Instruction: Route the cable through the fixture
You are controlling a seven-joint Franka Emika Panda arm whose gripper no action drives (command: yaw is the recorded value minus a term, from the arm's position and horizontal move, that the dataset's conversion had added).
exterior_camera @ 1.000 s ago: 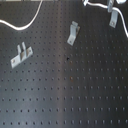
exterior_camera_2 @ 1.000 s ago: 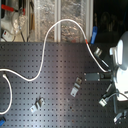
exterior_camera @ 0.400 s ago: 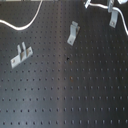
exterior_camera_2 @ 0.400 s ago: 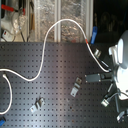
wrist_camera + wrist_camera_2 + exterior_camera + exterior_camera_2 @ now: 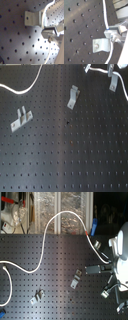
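Second exterior view: thin white flexible cable [image 5: 47,234] arcs across black perforated bench [image 5: 55,292] to gripper [image 5: 111,279] near right edge; jaws clamped on cable beside small metal bracket [image 5: 32,18].

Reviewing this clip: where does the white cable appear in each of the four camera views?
First exterior view: the cable curves across the top left corner.
Second exterior view: it loops from the left edge, over the board, toward the arm.
First wrist view: it runs beside a metal bracket.
Second wrist view: it passes that bracket too.
Shared landmark: the black pegboard.
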